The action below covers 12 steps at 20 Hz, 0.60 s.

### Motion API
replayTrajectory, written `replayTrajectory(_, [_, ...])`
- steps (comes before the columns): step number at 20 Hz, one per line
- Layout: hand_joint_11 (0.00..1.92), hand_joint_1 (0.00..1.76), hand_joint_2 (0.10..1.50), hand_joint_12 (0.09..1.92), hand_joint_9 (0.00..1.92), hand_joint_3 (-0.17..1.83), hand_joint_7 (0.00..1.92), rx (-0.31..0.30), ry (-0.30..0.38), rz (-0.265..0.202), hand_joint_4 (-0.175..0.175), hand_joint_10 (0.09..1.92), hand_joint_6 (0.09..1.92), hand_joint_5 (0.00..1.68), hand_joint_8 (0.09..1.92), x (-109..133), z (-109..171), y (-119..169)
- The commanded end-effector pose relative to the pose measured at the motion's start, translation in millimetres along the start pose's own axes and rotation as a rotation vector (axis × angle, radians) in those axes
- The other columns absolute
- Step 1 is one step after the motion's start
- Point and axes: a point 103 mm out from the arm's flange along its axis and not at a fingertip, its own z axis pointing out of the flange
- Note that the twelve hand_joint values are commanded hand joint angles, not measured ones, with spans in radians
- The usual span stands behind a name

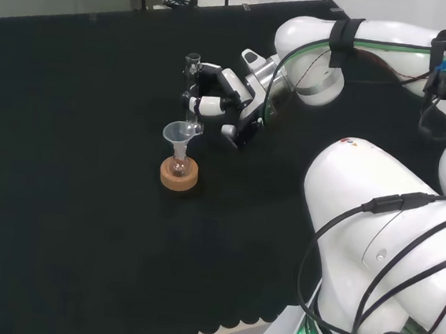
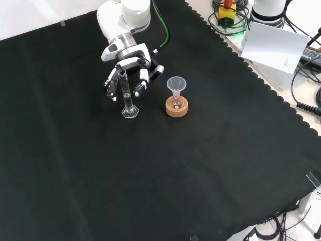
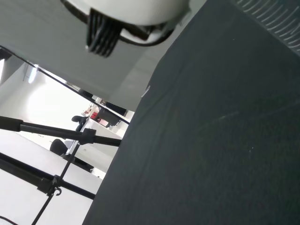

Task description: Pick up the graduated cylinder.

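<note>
The hand (image 2: pixel 125 75) curls its fingers around the upright graduated cylinder (image 2: pixel 127 98) — a tilt could knock the funnel (image 2: pixel 176 83) nearby.

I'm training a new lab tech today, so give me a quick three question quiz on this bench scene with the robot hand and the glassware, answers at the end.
1. True or false: the graduated cylinder is lying on its side on the cloth.
2. In the front view, what sits in the neck of the small flask on the cork ring?
A. a stopper
B. a clear funnel
C. a pipette
3. Fill in: in the front view, the hand is around the cylinder's ____ part, while the base rests on the cloth.

Key
1. False: it stands upright on its base.
2. B.
3. Upper; the fingers curl about the tube, though contact cannot be confirmed.
</note>
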Motion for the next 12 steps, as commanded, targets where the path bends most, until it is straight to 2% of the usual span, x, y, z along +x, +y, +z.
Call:
replayTrajectory(1, [0.55,1.06,0.63,1.23,0.87,0.63,0.62,0.010,0.018,0.010,0.002,0.46,0.60,0.59,0.61,-5.7,6.8,1.3])
replayTrajectory(12, [0.57,1.04,0.67,1.23,0.87,0.62,0.61,-0.008,0.034,0.019,-0.001,0.45,0.61,0.59,0.61,-9.9,8.8,-2.6])
